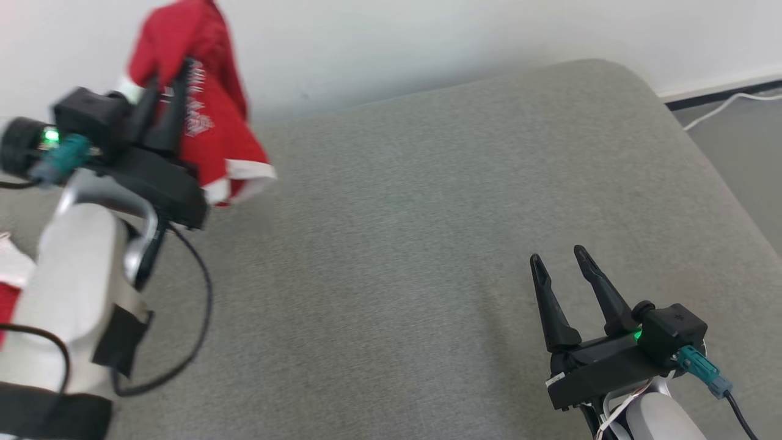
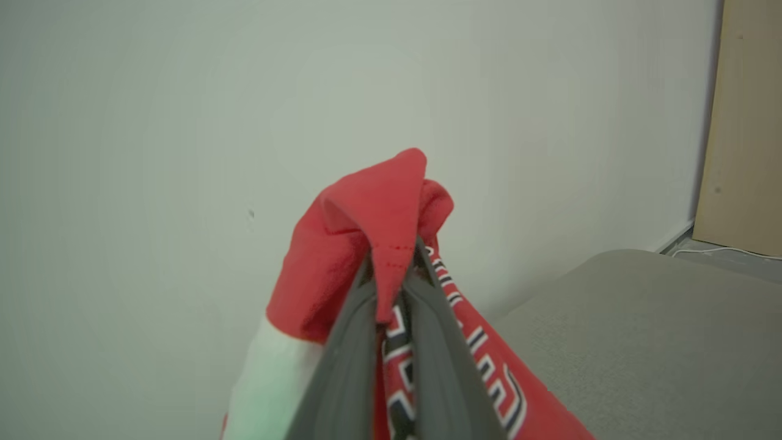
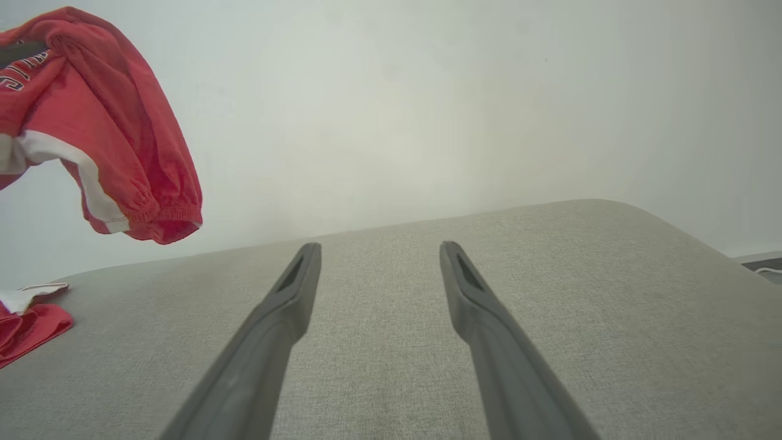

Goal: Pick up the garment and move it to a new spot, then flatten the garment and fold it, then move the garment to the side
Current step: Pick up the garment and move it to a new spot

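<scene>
Aloft, the red garment (image 2: pixel 372 201) is pinched between the left fingers (image 2: pixel 342 360), draping over their tips; right fingers (image 3: pixel 489 330) stand spread, holding nothing.

Tally: 2 robot grippers, L gripper (image 1: pixel 170 73) & R gripper (image 1: pixel 557 253) — 1 red garment (image 1: pixel 208 122), 1 other red-white cloth (image 3: pixel 27 318), 1 grey cushion (image 1: pixel 427 214), 1 white cable (image 1: pixel 721 107).

Grey woven-fabric cushion (image 1: pixel 427 214), far right corner rounded. Bunched red-and-white cloth (image 3: pixel 30 321) lies on it at the left edge.
</scene>
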